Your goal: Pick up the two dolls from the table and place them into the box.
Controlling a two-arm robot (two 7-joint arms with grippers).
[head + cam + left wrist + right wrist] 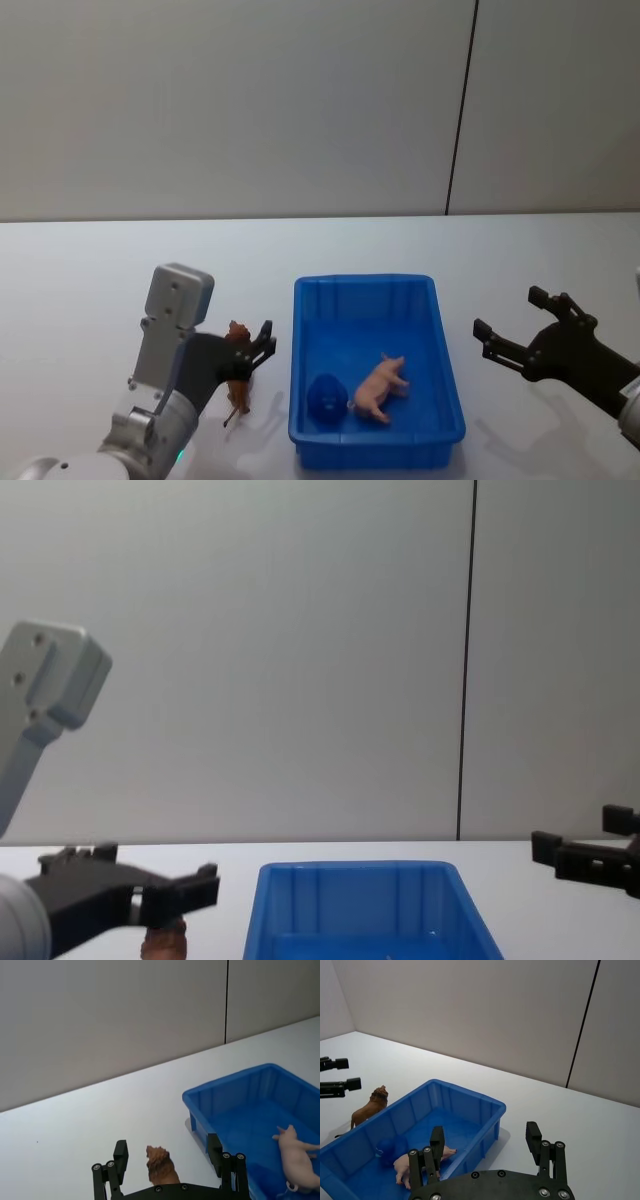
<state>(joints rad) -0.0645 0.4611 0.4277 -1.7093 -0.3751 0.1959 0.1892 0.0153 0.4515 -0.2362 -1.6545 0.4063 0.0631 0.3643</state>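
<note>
Spreading left fingers (120,1154) wide either side of reddish-brown doll (161,1166), standing on worktop (80,290) just beside box (365,281), leaving pink doll (380,388) lying inside. Probably risking toppling it on closing off-centre, or clipping its rim. Holding right fingers (497,343) wide, well apart.

Plain wall (230,100), dark vertical seam (460,110)

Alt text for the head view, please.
The reddish-brown doll stands on the white table just left of the blue box, with the open left claw around it. The pale pink doll lies inside the box beside a dark blue object. The open right claw hovers right of the box.
</note>
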